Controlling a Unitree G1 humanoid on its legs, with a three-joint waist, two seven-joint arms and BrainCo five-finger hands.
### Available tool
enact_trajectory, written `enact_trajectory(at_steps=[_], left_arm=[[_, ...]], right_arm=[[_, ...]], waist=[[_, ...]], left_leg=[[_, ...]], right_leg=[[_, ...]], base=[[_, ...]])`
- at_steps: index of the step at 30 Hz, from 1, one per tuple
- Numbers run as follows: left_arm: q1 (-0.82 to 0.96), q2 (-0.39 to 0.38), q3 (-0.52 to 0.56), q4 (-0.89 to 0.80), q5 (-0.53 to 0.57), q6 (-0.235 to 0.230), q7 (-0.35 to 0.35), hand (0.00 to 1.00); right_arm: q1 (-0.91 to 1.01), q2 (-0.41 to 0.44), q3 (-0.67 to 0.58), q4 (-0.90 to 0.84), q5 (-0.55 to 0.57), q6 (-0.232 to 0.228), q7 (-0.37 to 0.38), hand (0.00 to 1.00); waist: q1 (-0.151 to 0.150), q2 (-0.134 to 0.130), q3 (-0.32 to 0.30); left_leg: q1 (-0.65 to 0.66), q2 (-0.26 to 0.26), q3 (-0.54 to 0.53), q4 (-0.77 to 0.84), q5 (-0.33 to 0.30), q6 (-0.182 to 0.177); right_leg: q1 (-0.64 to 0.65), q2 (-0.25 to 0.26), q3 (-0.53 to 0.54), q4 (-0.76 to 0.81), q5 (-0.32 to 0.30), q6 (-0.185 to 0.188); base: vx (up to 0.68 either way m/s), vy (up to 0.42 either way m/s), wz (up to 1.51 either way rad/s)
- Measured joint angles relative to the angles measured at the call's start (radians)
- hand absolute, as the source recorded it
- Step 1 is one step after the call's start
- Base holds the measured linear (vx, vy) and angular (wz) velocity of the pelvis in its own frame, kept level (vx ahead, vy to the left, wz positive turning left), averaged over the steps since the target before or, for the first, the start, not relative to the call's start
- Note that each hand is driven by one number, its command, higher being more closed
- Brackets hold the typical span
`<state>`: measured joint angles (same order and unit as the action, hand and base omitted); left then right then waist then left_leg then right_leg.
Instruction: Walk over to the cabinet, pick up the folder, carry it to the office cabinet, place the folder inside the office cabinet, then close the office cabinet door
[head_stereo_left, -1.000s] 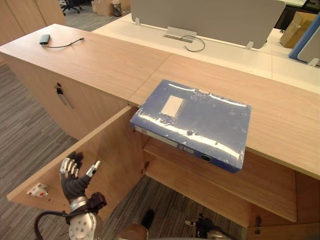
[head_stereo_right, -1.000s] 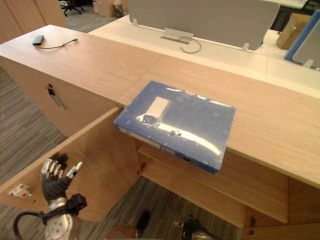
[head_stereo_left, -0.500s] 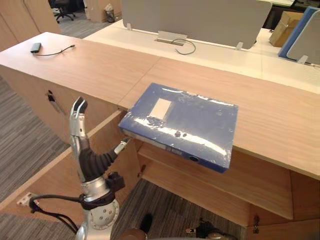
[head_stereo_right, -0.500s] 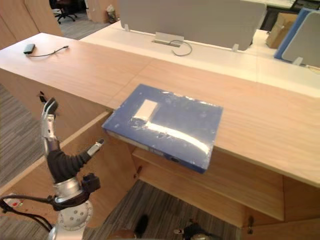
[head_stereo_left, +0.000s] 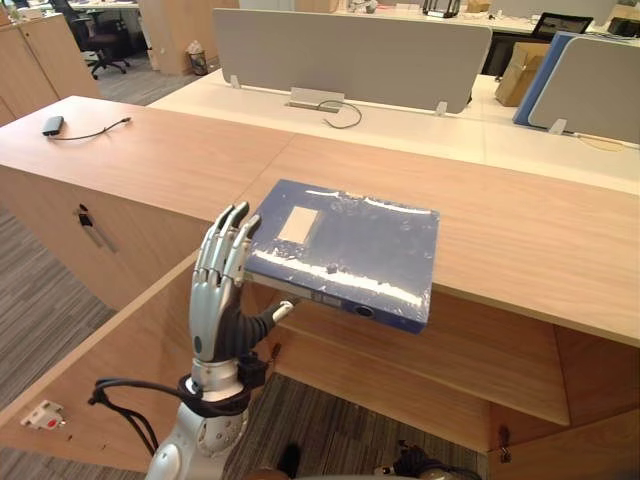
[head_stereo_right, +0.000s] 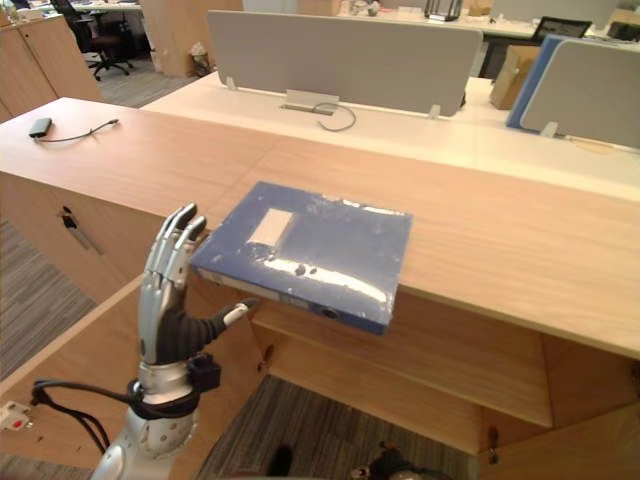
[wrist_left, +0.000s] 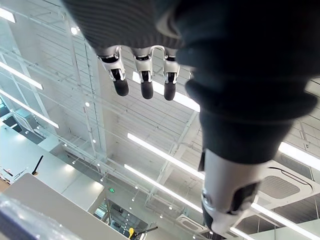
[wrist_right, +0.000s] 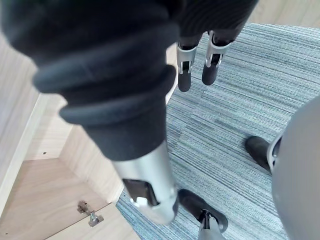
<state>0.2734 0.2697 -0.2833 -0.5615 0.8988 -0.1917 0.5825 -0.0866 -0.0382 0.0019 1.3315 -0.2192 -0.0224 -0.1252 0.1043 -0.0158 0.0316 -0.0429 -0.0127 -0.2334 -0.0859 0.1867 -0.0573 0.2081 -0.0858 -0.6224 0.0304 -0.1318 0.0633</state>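
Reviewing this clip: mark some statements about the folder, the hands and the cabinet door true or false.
1. The blue folder lies flat on the cabinet top, overhanging its front edge. True.
2. The left hand grips the folder. False: its fingers are straight, upright beside the folder's left side.
3. The cabinet door under the folder is shut. False: it stands open.
4. The right hand holds nothing, above the carpet. True.

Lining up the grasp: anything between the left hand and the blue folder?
Nothing. In both eye views the open left hand stands right beside the blue plastic-wrapped folder, at its left edge.
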Motion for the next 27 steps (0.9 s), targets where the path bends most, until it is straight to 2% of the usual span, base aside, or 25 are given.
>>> enact_trajectory(at_steps=[6,13,18,25,27], left_arm=[[-0.004,0.02,-0.02,0.015,0.023,-0.001,-0.012,0.0],[-0.046,0.047,-0.076,0.132,0.062,-0.002,-0.039,0.0],[-0.069,0.059,-0.093,0.209,0.098,0.001,-0.066,0.0],[-0.104,0.076,-0.102,0.258,0.115,0.003,-0.077,0.0],[-0.116,0.1,-0.101,0.306,0.118,0.006,-0.084,0.0]], right_arm=[[0.0,0.0,0.0,0.0,-0.002,0.0,0.0,0.0],[0.0,0.0,0.001,-0.001,-0.004,0.0,0.004,0.0],[0.001,0.0,0.001,-0.001,-0.005,0.0,0.005,0.0],[0.002,-0.002,0.0,-0.005,-0.026,0.0,0.006,0.0],[0.002,-0.002,0.0,-0.023,-0.037,-0.001,0.007,0.0]], waist=[[-0.006,0.0,0.0],[-0.012,0.0,-0.002],[-0.034,0.0,-0.024],[-0.04,0.003,-0.026],[-0.051,0.004,-0.026]], left_leg=[[0.001,0.001,0.006,0.0,0.0,0.0],[0.002,0.007,0.023,-0.001,-0.001,0.0],[-0.007,0.008,0.032,0.0,0.0,0.0],[-0.004,0.019,0.054,-0.001,-0.002,-0.002],[0.01,0.019,0.054,-0.004,-0.004,-0.003]], right_leg=[[-0.001,0.0,0.005,0.0,0.0,0.0],[-0.013,-0.002,0.025,0.006,0.001,-0.001],[-0.023,-0.003,0.03,0.008,0.002,-0.003],[-0.034,0.004,0.056,0.005,0.007,-0.011],[-0.019,0.004,0.058,-0.003,0.008,-0.011]], base=[[0.0,0.0,0.0],[0.0,-0.012,-0.08],[0.0,-0.007,-0.03],[0.0,-0.015,-0.11],[-0.01,-0.028,-0.03]])
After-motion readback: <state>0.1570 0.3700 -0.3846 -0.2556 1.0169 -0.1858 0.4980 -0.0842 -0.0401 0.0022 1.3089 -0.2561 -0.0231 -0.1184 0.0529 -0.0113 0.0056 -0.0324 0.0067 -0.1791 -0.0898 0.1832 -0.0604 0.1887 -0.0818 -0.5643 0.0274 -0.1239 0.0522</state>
